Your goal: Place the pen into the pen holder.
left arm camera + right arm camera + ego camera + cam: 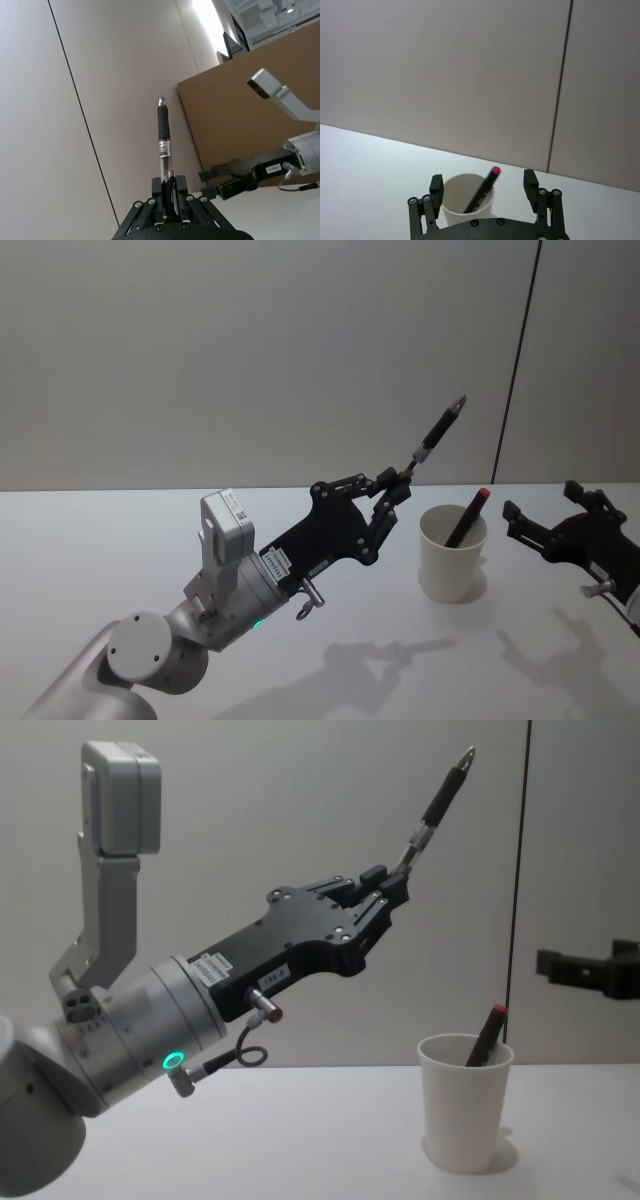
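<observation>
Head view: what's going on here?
The left gripper is shut on a pen and holds it in the air above and left of the cup, tip pointing upward. The cup stands on the table with a red-tipped pen leaning inside. The right gripper hovers open to the cup's right.

The pen (437,433) in the left pincer (398,478) has a black grip, a silver tip and a clear, silvery barrel with a small printed label. The left pincer and the right pincer (540,502) are both matte black. The left arm (150,650) is silver-grey, with a green light (259,623) glowing near its wrist. The pen holder (452,565) is plain white with no print. The second pen (468,517) in it is dark with a red end. The bench (100,540) is white. The far wall (250,340) is pale grey, crossed on the right by a thin dark seam (518,360).
</observation>
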